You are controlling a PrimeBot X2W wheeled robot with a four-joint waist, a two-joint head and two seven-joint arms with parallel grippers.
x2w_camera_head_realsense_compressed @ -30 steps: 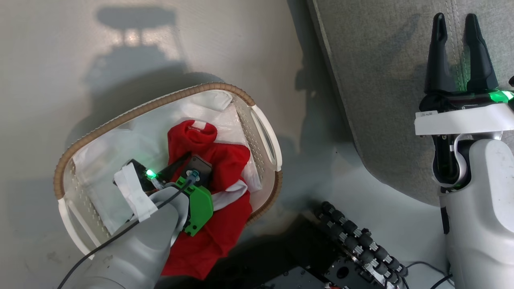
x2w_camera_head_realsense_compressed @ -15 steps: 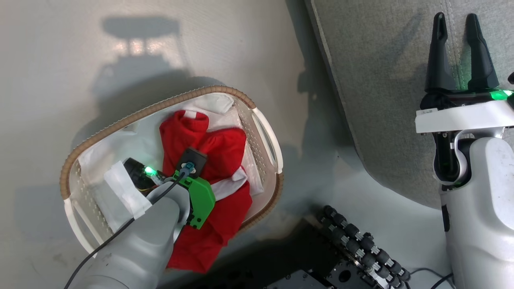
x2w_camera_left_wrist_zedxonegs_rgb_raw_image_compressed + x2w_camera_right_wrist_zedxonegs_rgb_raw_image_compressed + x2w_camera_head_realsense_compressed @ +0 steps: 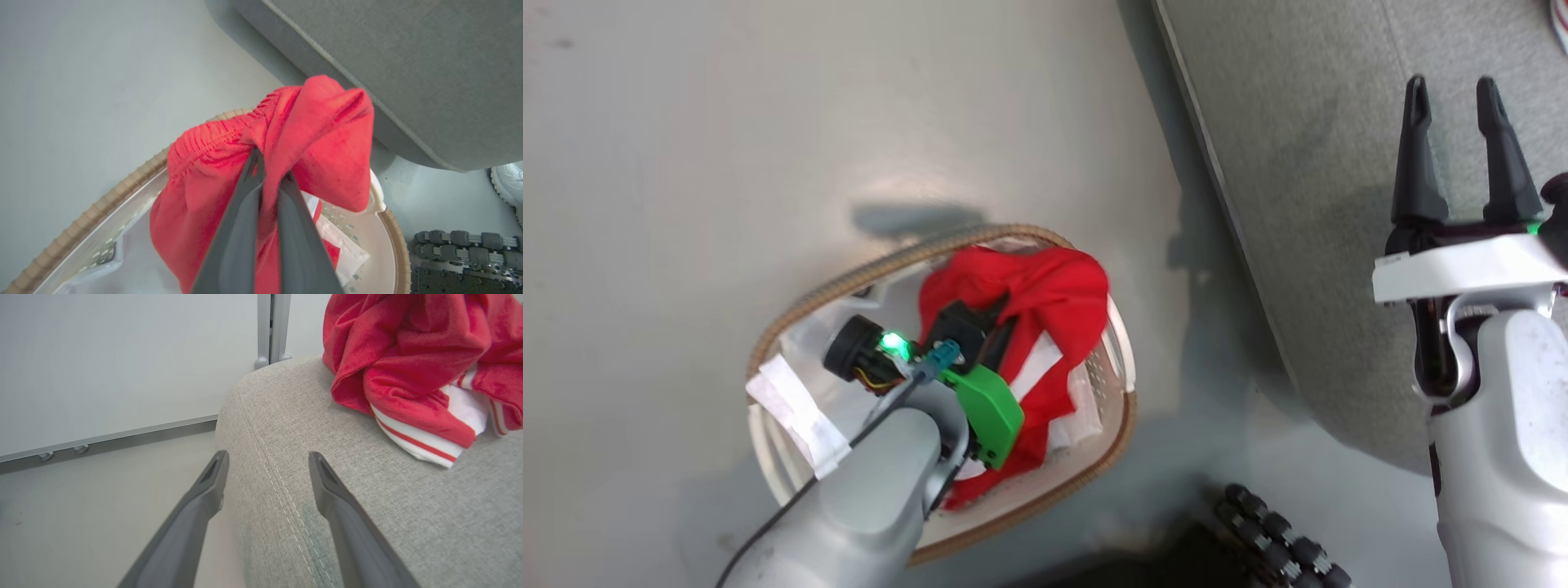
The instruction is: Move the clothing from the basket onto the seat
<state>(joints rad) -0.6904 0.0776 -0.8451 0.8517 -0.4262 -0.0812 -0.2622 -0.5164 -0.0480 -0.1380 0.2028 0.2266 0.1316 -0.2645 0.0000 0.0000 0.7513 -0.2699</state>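
My left gripper (image 3: 269, 171) is shut on a bunched fold of red clothing (image 3: 286, 134), held up above the white basket (image 3: 1123, 384) with its brown woven rim (image 3: 102, 196). In the head view the red clothing (image 3: 1045, 302) drapes from the fingers down into the basket. My right gripper (image 3: 1454, 147) stands open over the grey seat (image 3: 1307, 163) with nothing between its fingers (image 3: 208, 486). Another red garment with white striped trim (image 3: 412, 355) lies on the seat (image 3: 327, 522) ahead of the right gripper.
The basket stands on a pale floor (image 3: 768, 122) just left of the sofa's edge (image 3: 367, 81). My wheeled base with black rollers (image 3: 1274, 531) sits below the basket. A white shoe (image 3: 508, 183) is near the sofa. A white wall panel (image 3: 122, 367) rises behind the seat.
The left gripper has lifted the red clothing up out of the basket's bottom. The head camera has shifted, so basket and sofa sit lower and further right. The right gripper stays open.
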